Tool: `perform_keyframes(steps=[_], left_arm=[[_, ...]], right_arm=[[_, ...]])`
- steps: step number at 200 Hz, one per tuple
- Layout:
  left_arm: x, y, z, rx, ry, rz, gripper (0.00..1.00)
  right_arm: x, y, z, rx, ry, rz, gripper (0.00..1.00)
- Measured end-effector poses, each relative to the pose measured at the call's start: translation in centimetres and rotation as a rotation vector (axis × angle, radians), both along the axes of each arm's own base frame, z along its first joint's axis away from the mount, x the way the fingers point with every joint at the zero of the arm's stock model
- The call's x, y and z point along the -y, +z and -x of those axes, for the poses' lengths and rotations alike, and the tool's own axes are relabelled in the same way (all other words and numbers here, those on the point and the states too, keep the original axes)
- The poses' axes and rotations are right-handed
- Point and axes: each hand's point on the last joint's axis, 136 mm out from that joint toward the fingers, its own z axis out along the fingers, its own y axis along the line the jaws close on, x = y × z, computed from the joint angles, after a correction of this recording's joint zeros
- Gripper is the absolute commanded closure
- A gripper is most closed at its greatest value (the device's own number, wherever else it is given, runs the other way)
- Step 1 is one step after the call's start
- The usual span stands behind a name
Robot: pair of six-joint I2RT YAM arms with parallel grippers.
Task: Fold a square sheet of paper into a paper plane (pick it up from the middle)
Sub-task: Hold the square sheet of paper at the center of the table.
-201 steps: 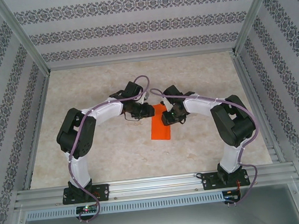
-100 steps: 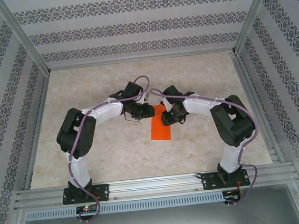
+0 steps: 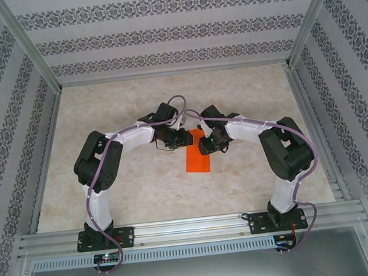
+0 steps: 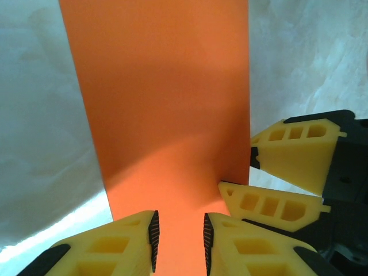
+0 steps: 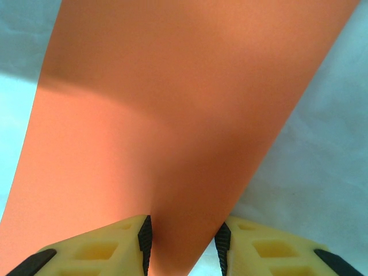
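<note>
A stall of patterned walls is seen, edged by a metal frame at the near side, and inside it a pale marbled table is laid out. From the near edge the left arm and the right arm are bent inward, so that their ends are brought close together over the middle of the table. There the sheet of paper is found: bright orange, seen as a narrow upright strip lying flat on the table, its far end hidden under the two wrists and its near end left bare. The left gripper is held over the far left part of the strip and the right gripper just beside it on the right. In the left wrist view the left gripper is seen with its pads a little apart, the paper showing in the gap, and the other gripper's yellow fingers are set at the strip's right edge. In the right wrist view the right gripper is likewise seen slightly parted above the paper, whose edge runs into the gap.
</note>
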Motion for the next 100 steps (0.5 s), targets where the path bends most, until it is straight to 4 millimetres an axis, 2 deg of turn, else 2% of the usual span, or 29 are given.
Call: perform_keyframes(steps=[51, 100], left_arm=[[0.4, -0.6, 0.5, -0.018, -0.012, -0.002, 0.75], [0.6, -2.4, 1.1, -0.051, -0.022, -0.024, 0.80]], right_arm=[[0.0, 0.0, 0.0, 0.000, 0.000, 0.000, 0.62], [0.0, 0.0, 0.0, 0.000, 0.000, 0.000, 0.62]])
